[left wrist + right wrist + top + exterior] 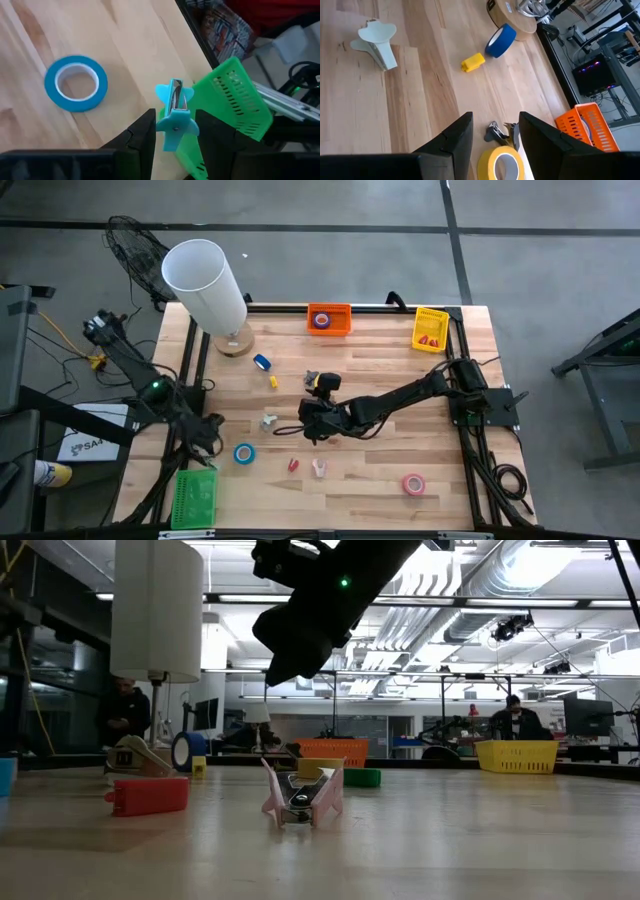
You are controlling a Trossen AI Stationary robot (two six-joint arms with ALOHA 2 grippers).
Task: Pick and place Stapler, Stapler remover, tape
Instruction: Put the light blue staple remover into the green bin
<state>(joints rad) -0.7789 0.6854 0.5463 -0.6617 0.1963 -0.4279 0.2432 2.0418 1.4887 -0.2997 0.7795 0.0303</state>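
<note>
On the wooden counter (380, 480), three small baskets stand out. An orange basket (329, 319) sits at the upper middle of the high view with a tape ring inside it. A yellow basket (430, 328) at the upper right holds small red items. A green basket (194, 498) lies at the lower left; its contents cannot be made out.

The left tool (205, 430) hangs at the lower left, just above the green basket. In the left wrist view its fingers are closed on a light blue staple remover (173, 112), held over the basket's edge. A blue tape roll (244, 453) lies flat just to the right of it.

The right tool (312, 423) reaches to the centre of the counter, its fingers partly apart and holding nothing. The right wrist view shows a yellow tape roll (503, 163) and a small metal item just ahead of them.

Elsewhere lie a pink-red tape roll (413, 484) at the lower right, a dark blue tape roll (262, 362) on edge near a white cylinder (205, 283), a pale staple remover (269, 421) left of centre, and a pink staple remover (319, 468) below centre.
</note>
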